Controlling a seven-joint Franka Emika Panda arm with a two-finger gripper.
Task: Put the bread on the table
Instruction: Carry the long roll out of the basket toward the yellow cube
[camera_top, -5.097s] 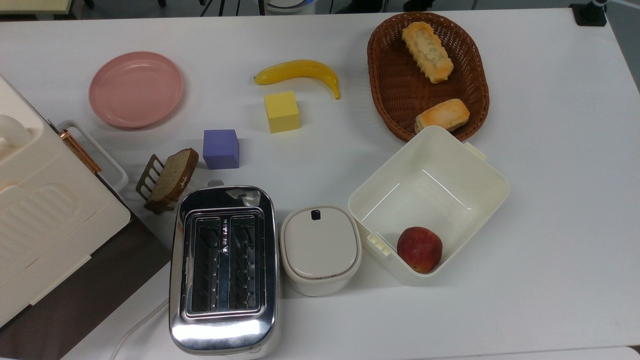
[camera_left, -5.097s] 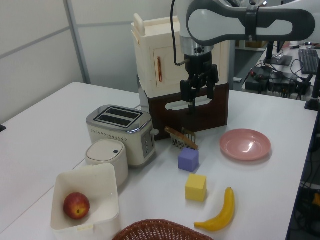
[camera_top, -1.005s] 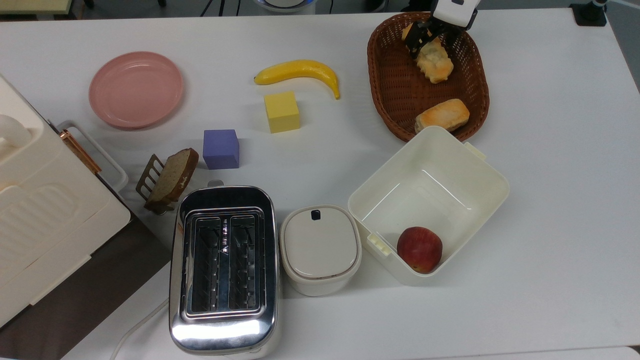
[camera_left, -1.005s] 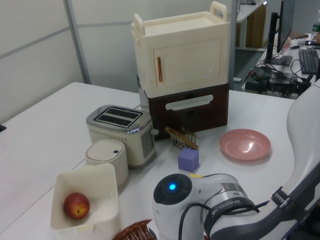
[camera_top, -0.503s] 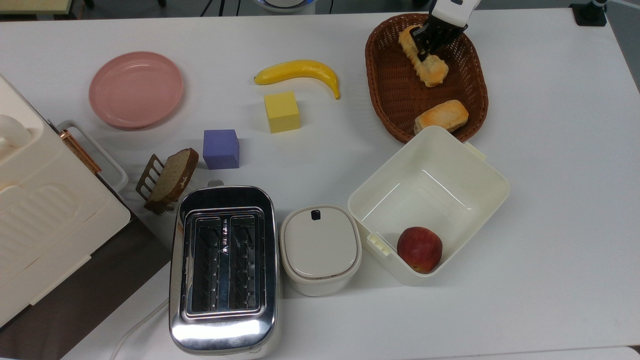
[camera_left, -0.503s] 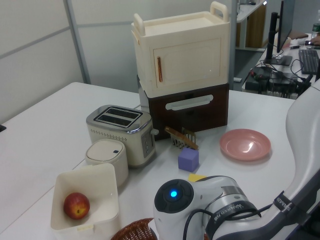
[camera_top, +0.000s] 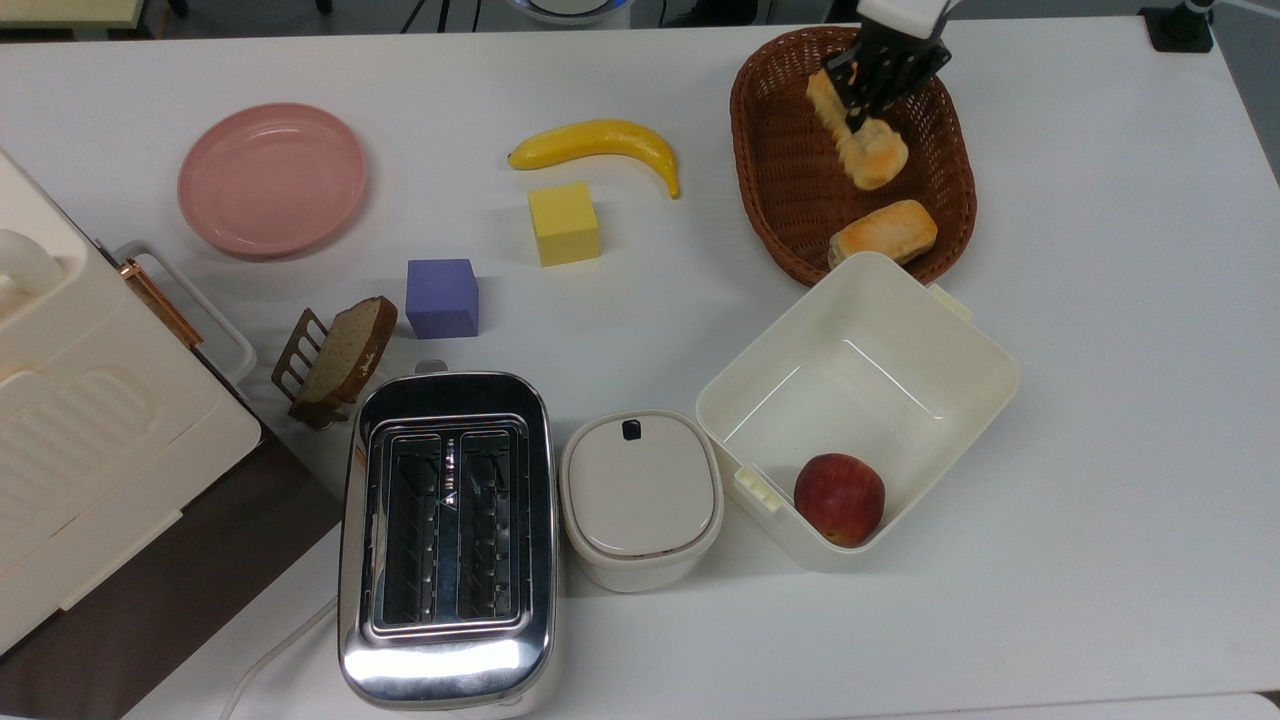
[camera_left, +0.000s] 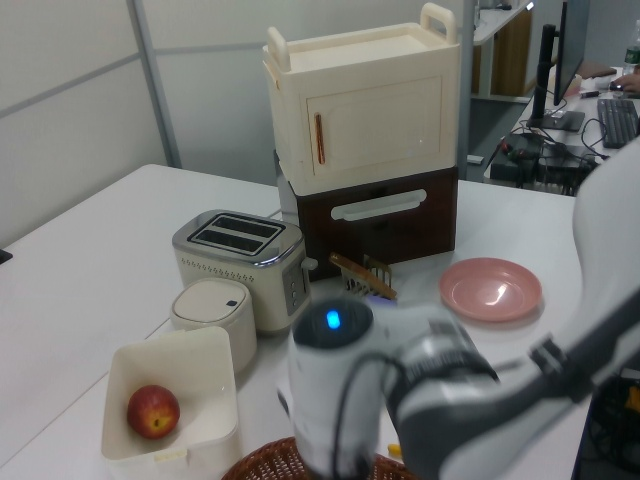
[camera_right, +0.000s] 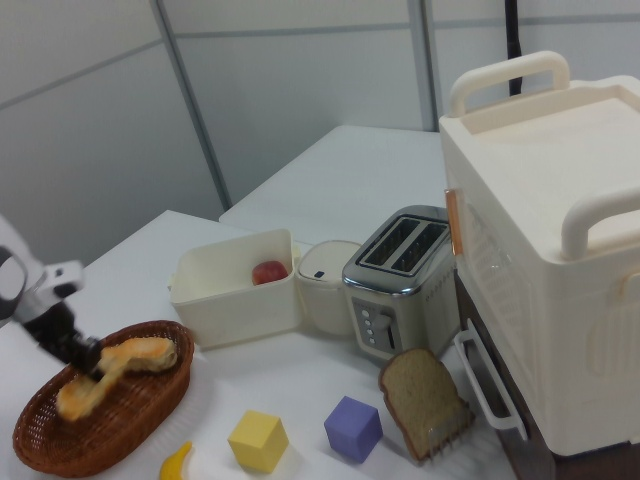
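The bread (camera_top: 868, 140) is a long, narrow golden-yellow loaf with scalloped sides and a pale crumbly top; it hangs tilted, its browner end drooping, pinched near its upper end by the tool (camera_top: 858, 88), whose dark fingers are closed on it above the wicker basket (camera_top: 770, 170). In the right view the loaf (camera_right: 110, 372) slants over the basket (camera_right: 60, 450), lifted off the weave at the gripped end. Going across the top view from its left on the white surface (camera_top: 1100, 400): one cream-and-brown cabinet (camera_top: 80, 420), one pink plate (camera_top: 272, 180), one brown-crusted slice (camera_top: 345, 350) leaning in a small rack, one purple cube (camera_top: 442, 297), one chrome two-slot toaster (camera_top: 447, 535), one yellow cube (camera_top: 564, 223), one banana (camera_top: 597, 143), one small lidded cream container (camera_top: 640, 497), one open cream box (camera_top: 960, 330) with one red apple (camera_top: 839, 498) inside, and the one basket, which also holds one short squarish bun (camera_top: 884, 231) at its near end. That makes two cubes, and two baked pieces at the basket. In the left view the arm's white body (camera_left: 400, 400) fills the foreground, a blue light glowing on it.
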